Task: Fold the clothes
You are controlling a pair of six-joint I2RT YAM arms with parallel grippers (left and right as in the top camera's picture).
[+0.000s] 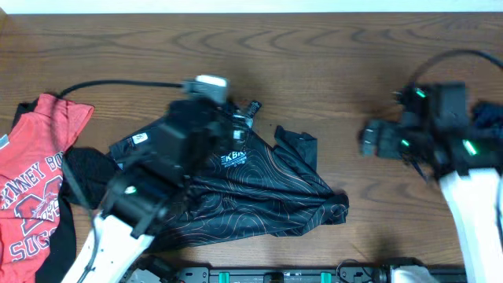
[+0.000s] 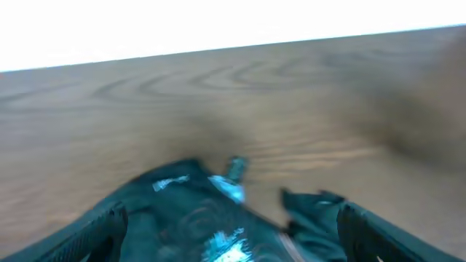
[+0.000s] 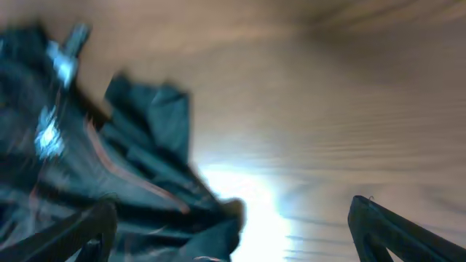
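1. The black short-sleeved jersey with thin orange-red contour lines and white logos (image 1: 259,185) lies crumpled in the middle of the brown wooden surface (image 1: 314,55). One sleeve sticks out at its upper right edge.
2. The left gripper (image 2: 233,229) hangs over the jersey's upper edge, near the collar. Its fingers are spread wide, and the cloth lies beneath them, not pinched.
3. The right gripper (image 1: 368,140) hovers over bare wood to the right of the jersey, clear of the cloth. Its fingers are also spread wide and hold nothing.
4. A red white-lettered T-shirt (image 1: 31,189) lies to the left of the jersey. A dark blue piece of cloth (image 1: 489,118) shows far to the jersey's right, partly behind the right arm.
5. By my judgement, the step in hand is spreading the jersey flat, since no clean fold shows in it yet.
6. The next move likely calls for each gripper to pinch a single layer at opposite edges of the jersey and draw it taut. The bunched lower right corner makes catching two layers a risk.
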